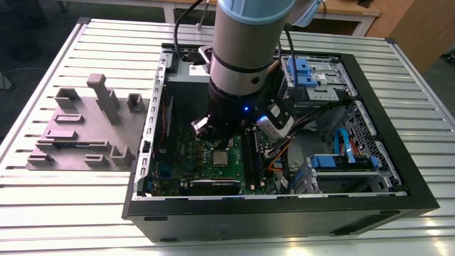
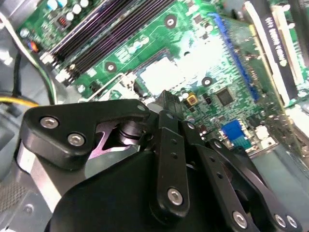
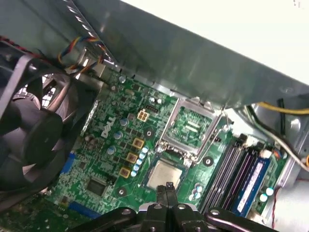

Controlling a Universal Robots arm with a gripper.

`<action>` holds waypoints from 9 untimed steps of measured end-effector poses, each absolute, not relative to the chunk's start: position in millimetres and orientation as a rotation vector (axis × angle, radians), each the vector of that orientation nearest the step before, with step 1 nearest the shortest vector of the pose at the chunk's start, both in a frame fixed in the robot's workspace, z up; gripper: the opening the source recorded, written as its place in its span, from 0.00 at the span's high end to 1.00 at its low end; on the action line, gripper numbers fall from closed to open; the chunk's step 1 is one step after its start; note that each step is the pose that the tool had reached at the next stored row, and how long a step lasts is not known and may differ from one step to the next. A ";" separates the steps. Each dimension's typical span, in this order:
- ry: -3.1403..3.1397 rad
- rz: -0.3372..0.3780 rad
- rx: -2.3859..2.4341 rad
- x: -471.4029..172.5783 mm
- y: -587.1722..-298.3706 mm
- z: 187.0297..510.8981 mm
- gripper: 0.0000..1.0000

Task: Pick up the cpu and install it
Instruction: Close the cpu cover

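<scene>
The cpu (image 3: 164, 175) is a small silvery square lying flat in its socket on the green motherboard (image 3: 111, 159). It shows as a bright patch (image 2: 163, 75) in the second wrist view and as a grey square (image 1: 220, 158) in the exterior view. The silver socket frame (image 3: 189, 126) stands hinged open beside it. My gripper (image 3: 167, 187) hangs just above the near edge of the cpu, its two black fingers (image 2: 166, 104) pressed together with nothing between them. In the exterior view the arm's wrist covers most of the gripper (image 1: 217, 144).
The open black computer case (image 1: 398, 160) lies on a slatted metal table (image 1: 71, 213). A black fan (image 3: 34, 130) and memory sticks (image 3: 241, 174) flank the socket. Cables (image 1: 284, 149) and blue drive bays (image 1: 341, 161) sit at the exterior view's right; a grey fixture block (image 1: 85, 128) at its left.
</scene>
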State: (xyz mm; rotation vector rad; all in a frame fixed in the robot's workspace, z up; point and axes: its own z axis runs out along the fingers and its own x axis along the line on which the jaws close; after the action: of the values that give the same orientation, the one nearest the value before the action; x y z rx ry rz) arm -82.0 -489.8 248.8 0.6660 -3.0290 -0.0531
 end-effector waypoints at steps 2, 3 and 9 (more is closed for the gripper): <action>-3.021 -0.062 0.704 -82.1 -489.7 248.6 0.89; -3.016 -0.063 0.728 -82.0 -489.7 248.4 0.89; -2.970 -0.060 0.891 -82.0 -489.8 247.5 0.89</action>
State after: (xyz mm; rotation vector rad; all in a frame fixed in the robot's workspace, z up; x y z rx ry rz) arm -82.0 -489.8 247.5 0.8912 -2.9698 -0.0599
